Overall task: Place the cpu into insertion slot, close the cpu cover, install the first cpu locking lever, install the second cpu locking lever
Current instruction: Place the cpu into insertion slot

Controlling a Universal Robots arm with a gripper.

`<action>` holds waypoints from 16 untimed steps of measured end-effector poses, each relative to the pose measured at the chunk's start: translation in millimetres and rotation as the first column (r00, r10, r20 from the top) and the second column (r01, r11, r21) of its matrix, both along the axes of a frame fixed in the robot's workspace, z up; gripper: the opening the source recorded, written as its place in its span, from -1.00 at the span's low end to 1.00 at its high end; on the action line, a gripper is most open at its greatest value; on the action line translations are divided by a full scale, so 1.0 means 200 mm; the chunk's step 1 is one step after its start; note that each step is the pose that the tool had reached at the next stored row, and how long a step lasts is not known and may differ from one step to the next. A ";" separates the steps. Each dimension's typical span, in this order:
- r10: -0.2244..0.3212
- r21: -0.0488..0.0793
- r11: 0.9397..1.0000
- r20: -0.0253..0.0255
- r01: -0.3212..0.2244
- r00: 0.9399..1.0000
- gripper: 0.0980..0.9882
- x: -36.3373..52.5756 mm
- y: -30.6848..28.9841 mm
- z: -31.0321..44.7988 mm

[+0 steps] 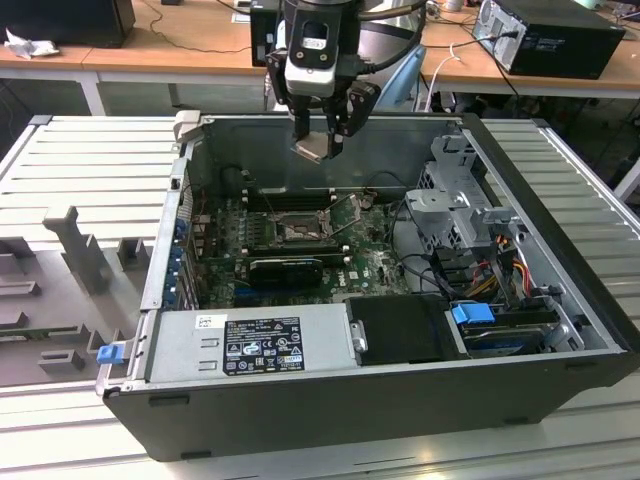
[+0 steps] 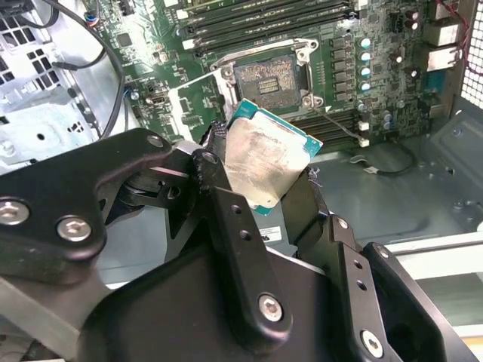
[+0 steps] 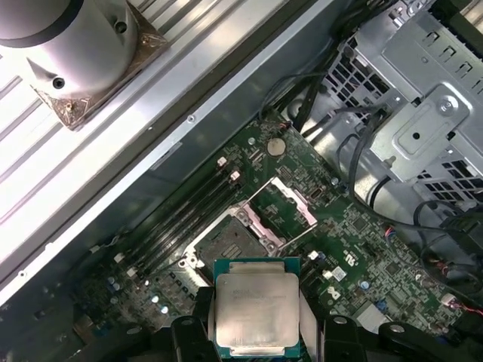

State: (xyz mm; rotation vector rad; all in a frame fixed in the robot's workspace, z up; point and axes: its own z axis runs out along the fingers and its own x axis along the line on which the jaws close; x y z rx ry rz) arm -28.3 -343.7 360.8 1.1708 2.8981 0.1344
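CPU (image 2: 264, 162) is pinched by two opposite edges between the black fingers (image 2: 219, 196) of the gripper (image 2: 264, 172). Gripping by the edges leaves the pale metal face uncovered and, as a judgement, keeps the pads off the contact side. In the second wrist view the chip sits tilted in the grip, one green-edged corner pointing toward the board. In the first wrist view the CPU (image 3: 255, 313) appears square-on between the fingers (image 3: 198, 320).

In the exterior view the gripper (image 1: 318, 150) hangs over the rear wall of the open computer case (image 1: 560, 330), well above the motherboard (image 1: 370, 265). The chip touches nothing but the fingers. This height probably keeps it clear of the case walls and cables.

Below it, the insertion slot (image 3: 226, 243) is unoccupied, with its dark pin-field exposed in both wrist views. The CPU cover (image 3: 285, 202) is swung open on its hinge, lying away from the socket with its square window visible, so the socket is accessible from above. The position of the locking levers cannot be made out with certainty.

Long black memory slots (image 3: 170, 230) run beside the socket. The case rests on a ribbed grey table (image 1: 80, 160).

Judged from this state, placement is not yet done. The cover is not closed.
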 end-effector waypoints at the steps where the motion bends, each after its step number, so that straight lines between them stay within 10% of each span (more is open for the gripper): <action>1: -0.006 0.000 1.000 0.000 0.006 1.000 -0.02 0.000 0.000 0.000; 16: -0.106 0.000 0.994 0.000 0.106 0.994 -0.02 0.000 0.000 0.000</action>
